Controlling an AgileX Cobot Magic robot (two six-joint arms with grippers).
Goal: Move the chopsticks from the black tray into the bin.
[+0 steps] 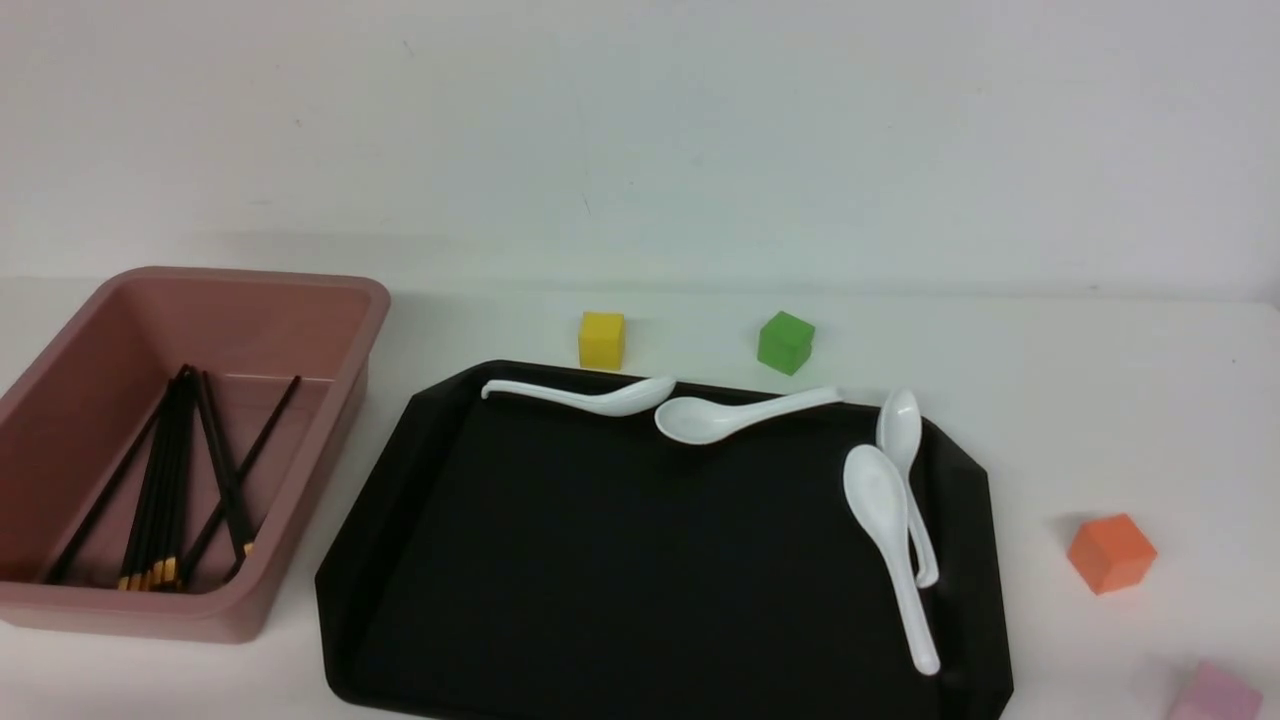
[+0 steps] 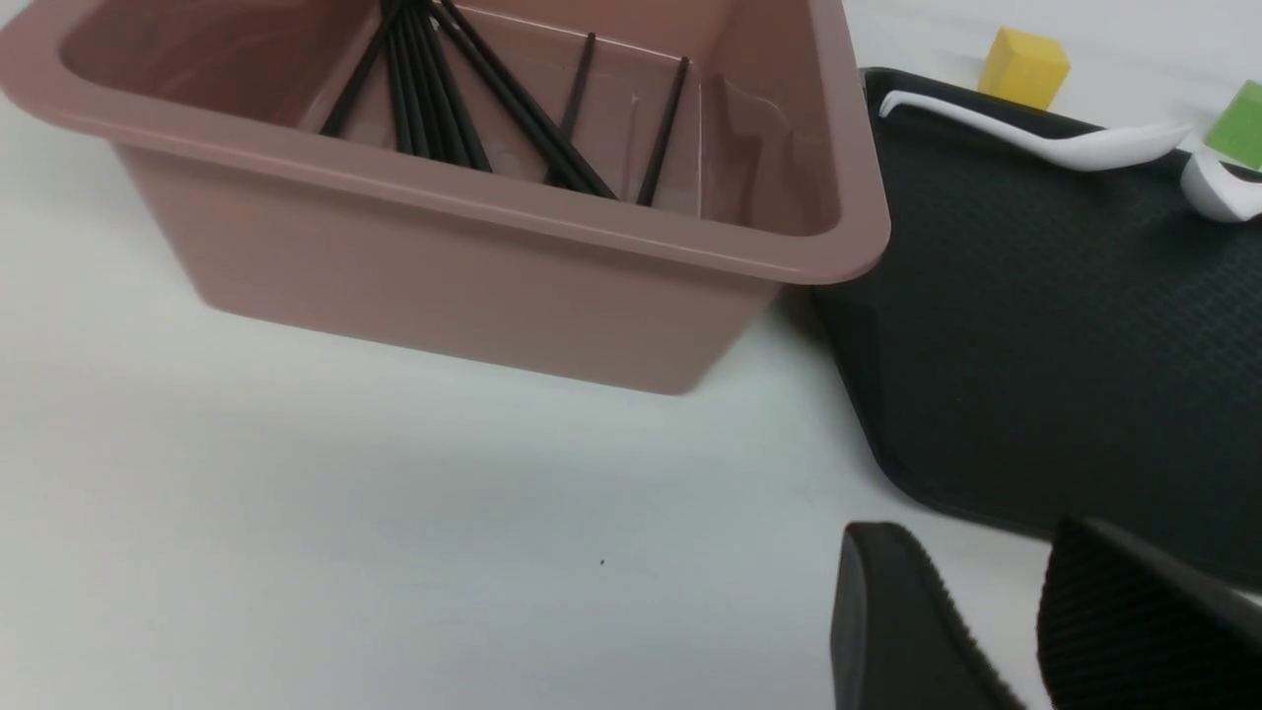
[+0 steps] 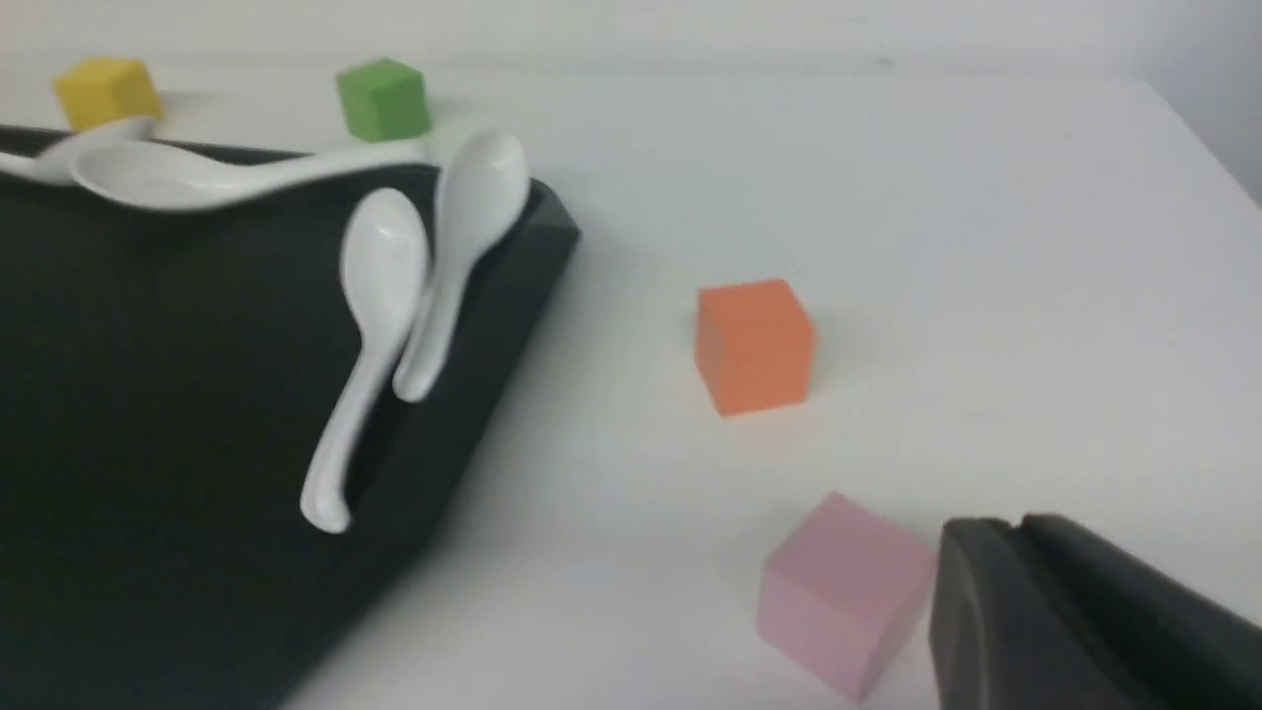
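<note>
The chopsticks (image 1: 175, 480) all lie in the bin (image 1: 320, 290), and the tray (image 1: 600, 560) holds only four white spoons (image 1: 885, 520) along its far and right edges — no black stick shows on it in any view. By that, the task looks finished, and the step in hand is most likely a check and a retreat.

To do that well, I would scan the tray's dark floor carefully, since a thin black stick would be hard to see against it, and keep both arms clear of the bin so nothing tips it or drags a stick back out.

The sticks run lengthwise in the bin, their long axis going from the near wall up toward the far one. Most are bundled, gold-banded ends at the near wall and plain tips drawing together toward the far side; two or three cross the bundle at a slant.

The left gripper (image 2: 996, 631) hovers over bare table near the tray's corner, its fingers apart with nothing between them. The right gripper (image 3: 1016, 572) sits just beside a pink cube (image 3: 838, 602), well apart from the tray — its fingers look pressed together, holding nothing. Neither arm shows in the front view.
</note>
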